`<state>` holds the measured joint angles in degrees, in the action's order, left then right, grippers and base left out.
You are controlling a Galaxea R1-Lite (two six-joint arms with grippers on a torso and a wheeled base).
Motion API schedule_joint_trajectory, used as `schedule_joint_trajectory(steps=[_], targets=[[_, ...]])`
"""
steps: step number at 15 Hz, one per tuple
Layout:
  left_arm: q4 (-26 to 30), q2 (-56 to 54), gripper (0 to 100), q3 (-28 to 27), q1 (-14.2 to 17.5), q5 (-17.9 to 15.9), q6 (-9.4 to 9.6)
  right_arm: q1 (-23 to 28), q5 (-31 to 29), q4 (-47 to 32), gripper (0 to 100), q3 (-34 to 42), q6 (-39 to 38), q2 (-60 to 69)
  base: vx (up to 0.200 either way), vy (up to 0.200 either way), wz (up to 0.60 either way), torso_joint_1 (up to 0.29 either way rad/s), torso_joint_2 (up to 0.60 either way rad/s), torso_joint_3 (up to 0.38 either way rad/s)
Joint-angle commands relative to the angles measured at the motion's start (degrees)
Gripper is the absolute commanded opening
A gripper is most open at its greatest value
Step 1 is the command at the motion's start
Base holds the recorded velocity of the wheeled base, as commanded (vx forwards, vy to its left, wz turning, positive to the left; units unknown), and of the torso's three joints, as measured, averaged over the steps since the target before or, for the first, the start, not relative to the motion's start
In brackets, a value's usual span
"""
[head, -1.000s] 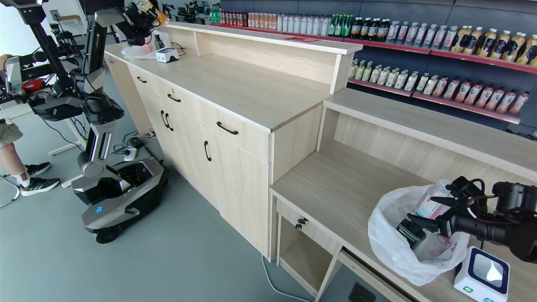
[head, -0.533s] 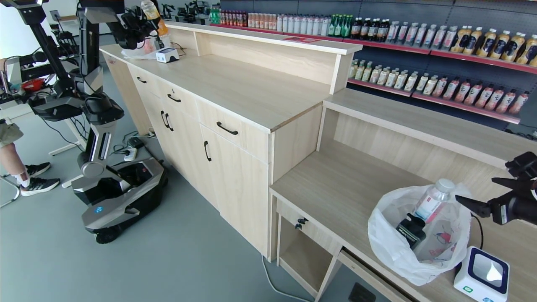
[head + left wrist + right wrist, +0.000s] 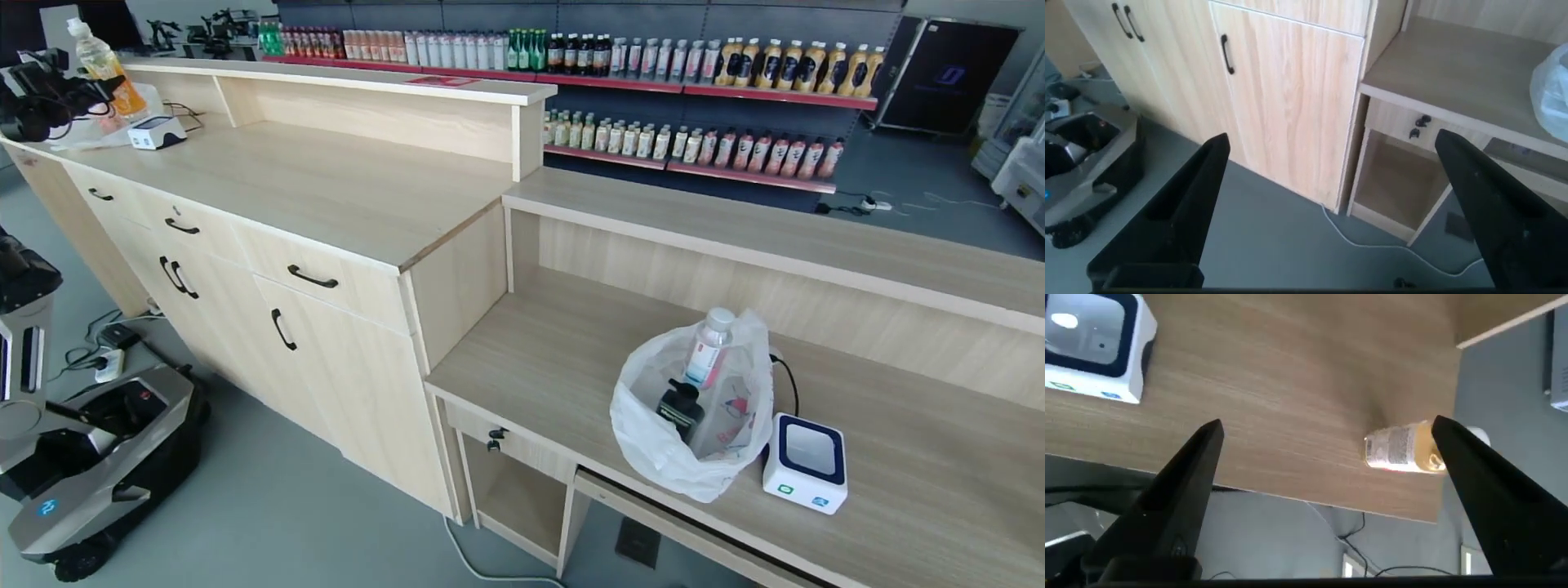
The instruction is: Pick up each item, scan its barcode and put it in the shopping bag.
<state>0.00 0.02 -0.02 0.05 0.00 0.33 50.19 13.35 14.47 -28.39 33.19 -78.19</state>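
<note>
Shopping bag (image 3: 653, 425) of thin white plastic stands open on the lower worktop (image 3: 555, 359), just beside a small white barcode scanner (image 3: 807, 461). Two things already sit inside it: a clear bottle with a white cap (image 3: 707, 347), leaning upright, and a dark container (image 3: 679, 408) lower down. In the right wrist view, a bottle of yellowish drink (image 3: 1398, 447) stands upright near the worktop's edge, well apart from the scanner. The right end effector (image 3: 1327, 423) hangs above that stretch of worktop with its fingers spread wide and nothing between them. The left end effector (image 3: 1331, 139) is likewise spread and empty, out over the floor (image 3: 1257, 237) in front of the cabinet doors (image 3: 1290, 106). The step in hand appears to be fetching the standing bottle, and the right arm looks best placed for it. The fingers should come down squarely either side of the bottle's round body, across its width, since a glancing touch could knock it off the nearby edge. Gripping clear of the label would leave the barcode free to face the scanner's window. The bottle should then be lowered gently into the bag's mouth, so the light plastic is not dragged or tipped.
</note>
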Motion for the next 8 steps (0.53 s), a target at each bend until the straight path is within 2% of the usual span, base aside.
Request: schedule_joint_trajectory(steps=[1, 3, 5, 8], targets=[[0.0, 0.0, 100, 0.0, 0.0, 0.0, 0.02, 5.7, -0.4, -2.3, 100, 0.1, 0.0, 5.2, 0.000, 0.000, -0.60, 0.002, 0.00, 0.002], [0.0, 0.0, 100, 0.0, 0.0, 0.0, 0.02, 7.1, -0.5, -1.9, 100, 0.2, -0.2, 6.0, 0.000, 0.000, -0.60, -0.002, 0.00, 0.005], [0.0, 0.0, 100, 0.0, 0.0, 0.0, 0.02, 7.1, -0.2, -0.3, 100, 0.1, -4.5, 3.3, 0.000, 0.000, 0.00, 0.000, 0.00, 0.000], [0.0, 0.0, 100, 0.0, 0.0, 0.0, 0.02, 7.1, 0.0, 8.4, 100, 0.3, -9.7, -4.6, 0.000, 0.000, 0.00, 0.000, 0.00, 0.000]])
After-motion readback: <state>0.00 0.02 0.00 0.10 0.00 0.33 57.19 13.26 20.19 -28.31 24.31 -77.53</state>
